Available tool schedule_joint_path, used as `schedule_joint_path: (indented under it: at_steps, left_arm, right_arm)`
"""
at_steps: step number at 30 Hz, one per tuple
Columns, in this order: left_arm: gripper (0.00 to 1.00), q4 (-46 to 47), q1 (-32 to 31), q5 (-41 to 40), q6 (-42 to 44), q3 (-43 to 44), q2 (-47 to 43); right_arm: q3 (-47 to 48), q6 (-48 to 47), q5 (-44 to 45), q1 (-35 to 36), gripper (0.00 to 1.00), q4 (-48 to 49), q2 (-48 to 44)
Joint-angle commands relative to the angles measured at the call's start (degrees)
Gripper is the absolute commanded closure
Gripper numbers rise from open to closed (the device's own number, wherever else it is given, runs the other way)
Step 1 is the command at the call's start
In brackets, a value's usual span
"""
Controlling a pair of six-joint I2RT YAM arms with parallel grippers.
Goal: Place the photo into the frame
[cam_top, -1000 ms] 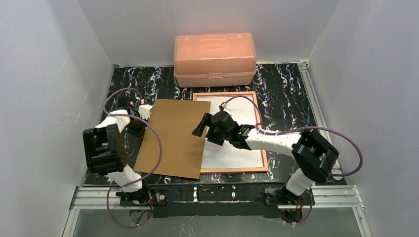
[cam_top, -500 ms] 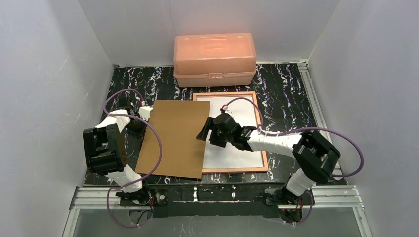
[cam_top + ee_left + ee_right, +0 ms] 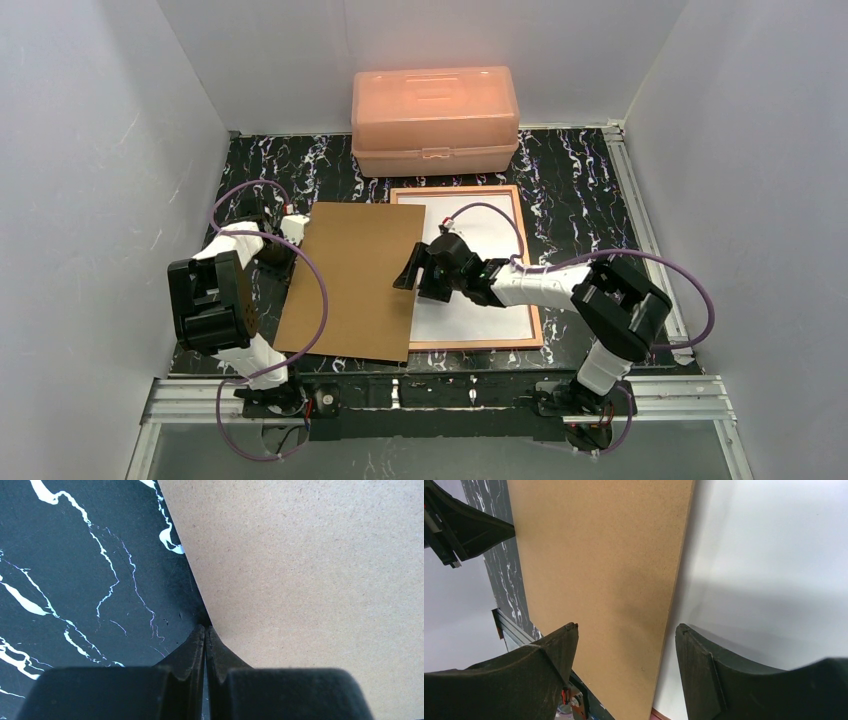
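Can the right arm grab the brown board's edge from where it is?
Probably yes. The right gripper is open, with one finger over the backing board and the other over the face-down photo, so the board's edge sits between them, nothing blocking.

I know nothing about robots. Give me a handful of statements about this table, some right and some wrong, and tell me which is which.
1. The brown board partly covers the left side of the frame. True.
2. The right arm has its jaws clamped shut. False: they are open and straddle the board's right edge.
3. The pink box has its lid up. False: the lid is closed.
4. The left arm has its jaws shut, at the board's left edge. True.
5. The photo shows its sea picture. False: only a plain white side shows.
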Motion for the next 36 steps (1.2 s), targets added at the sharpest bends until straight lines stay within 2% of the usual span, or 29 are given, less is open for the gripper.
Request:
schedule_joint_path:
  at_steps: [1, 11, 16, 21, 24, 27, 29, 33, 36]
  left_arm:
    - [1.0, -4.1, -0.5, 0.5, 0.4, -0.9, 1.7]
    - [1.0, -4.1, -0.5, 0.5, 0.6, -0.9, 1.7]
    - [1.0, -3.9, -0.5, 0.6, 0.5, -1.1, 1.8]
    - [1.0, -3.9, -0.5, 0.9, 0.5, -1.1, 2.0]
    - [1.0, -4.0, -0.5, 0.9, 0.8, -1.1, 2.1]
    - [1.0, -4.3, -0.5, 1.1, 1.2, -1.1, 2.1]
    - [1.0, -4.3, -0.5, 1.2, 1.3, -1.1, 2.0]
    - [1.0, -4.5, -0.5, 1.8, 1.3, -1.2, 1.8]
    - [1.0, -4.6, -0.5, 2.1, 1.5, -1.3, 1.6]
  right_arm:
    - [-0.9, 0.5, -0.8, -0.1, 0.22, 3.9, 1.2]
    - [-1.8, 2.0, -2.3, -0.1, 0.23, 7.1, 2.3]
    - [-2.2, 3.2, -2.3, -0.1, 0.27, 9.1, 2.7]
    - [-4.0, 5.5, -4.8, -0.1, 0.37, 14.1, 2.2]
    - [-5.9, 7.3, -5.7, -0.1, 0.48, 21.2, 0.1]
    - [-7.5, 9.2, -7.5, 0.0, 0.62, 28.3, -1.9]
    - [-7.3, 9.8, -8.8, -0.1, 0.68, 30.7, -2.2]
    - [-6.7, 11.3, -11.4, 0.3, 0.7, 36.1, -0.5]
    - [-6.2, 12.0, -12.7, 0.8, 0.66, 39.5, 0.9]
